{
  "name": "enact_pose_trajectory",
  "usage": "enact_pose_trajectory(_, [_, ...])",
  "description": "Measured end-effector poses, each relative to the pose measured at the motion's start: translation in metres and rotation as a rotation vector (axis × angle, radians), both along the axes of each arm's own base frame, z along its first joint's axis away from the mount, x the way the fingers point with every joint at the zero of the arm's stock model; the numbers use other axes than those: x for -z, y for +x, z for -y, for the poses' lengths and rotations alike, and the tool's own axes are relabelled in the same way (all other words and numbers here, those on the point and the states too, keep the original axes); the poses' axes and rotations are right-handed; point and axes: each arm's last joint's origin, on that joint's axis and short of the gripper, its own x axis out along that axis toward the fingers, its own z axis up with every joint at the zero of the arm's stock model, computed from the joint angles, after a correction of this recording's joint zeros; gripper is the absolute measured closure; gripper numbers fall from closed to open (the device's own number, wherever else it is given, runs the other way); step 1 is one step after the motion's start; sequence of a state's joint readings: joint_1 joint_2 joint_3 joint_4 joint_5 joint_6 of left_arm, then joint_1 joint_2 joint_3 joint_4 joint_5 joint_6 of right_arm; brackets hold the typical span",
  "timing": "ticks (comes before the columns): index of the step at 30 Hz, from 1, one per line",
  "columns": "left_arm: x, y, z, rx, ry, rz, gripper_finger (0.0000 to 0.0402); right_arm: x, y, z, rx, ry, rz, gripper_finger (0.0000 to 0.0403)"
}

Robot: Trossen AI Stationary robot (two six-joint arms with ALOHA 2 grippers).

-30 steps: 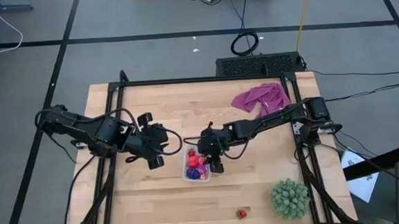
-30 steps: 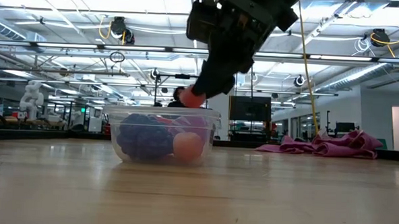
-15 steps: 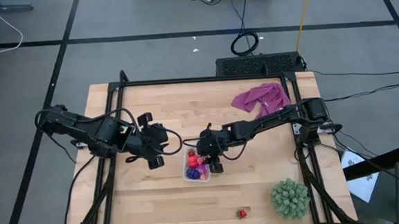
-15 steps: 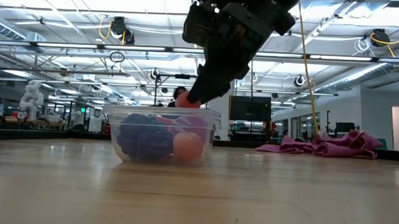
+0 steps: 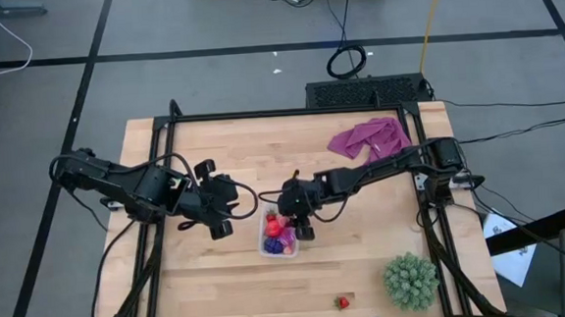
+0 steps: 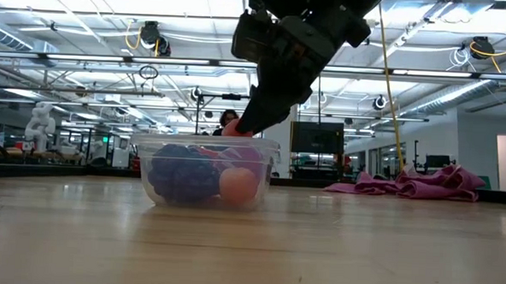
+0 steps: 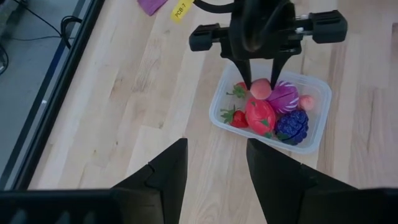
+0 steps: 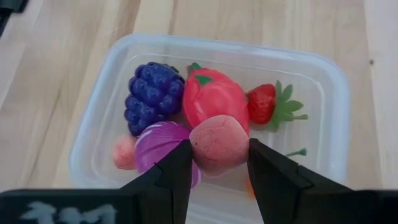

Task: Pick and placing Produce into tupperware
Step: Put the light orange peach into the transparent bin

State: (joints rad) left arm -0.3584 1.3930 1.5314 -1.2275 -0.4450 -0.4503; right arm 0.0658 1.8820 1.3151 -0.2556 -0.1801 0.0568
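Near the bench's front edge one strawberry [image 5: 342,301] lies unpacked (right of centre), while at mid-bench the right gripper [image 8: 218,163], clamped on a pink peach [image 8: 218,144], has sunk closer over the tupperware [image 8: 323,81]. That suggests release is imminent; the left gripper [image 7: 216,163] waits just left, fingers apart and empty.

Two dark, jointed arms with black cables looped along them; each ends in two flat black fingers [image 8: 177,174] with angular tips.
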Motion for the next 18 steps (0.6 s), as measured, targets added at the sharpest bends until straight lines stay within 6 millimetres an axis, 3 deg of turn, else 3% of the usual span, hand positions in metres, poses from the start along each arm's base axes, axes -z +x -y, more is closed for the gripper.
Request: enact_pose_trajectory(18, [0.0001, -0.0001, 0.0000, -0.001, -0.001, -0.001, 0.0231, 0.0024, -0.0003, 0.0028, 0.012, 0.007, -0.019, 0.0270])
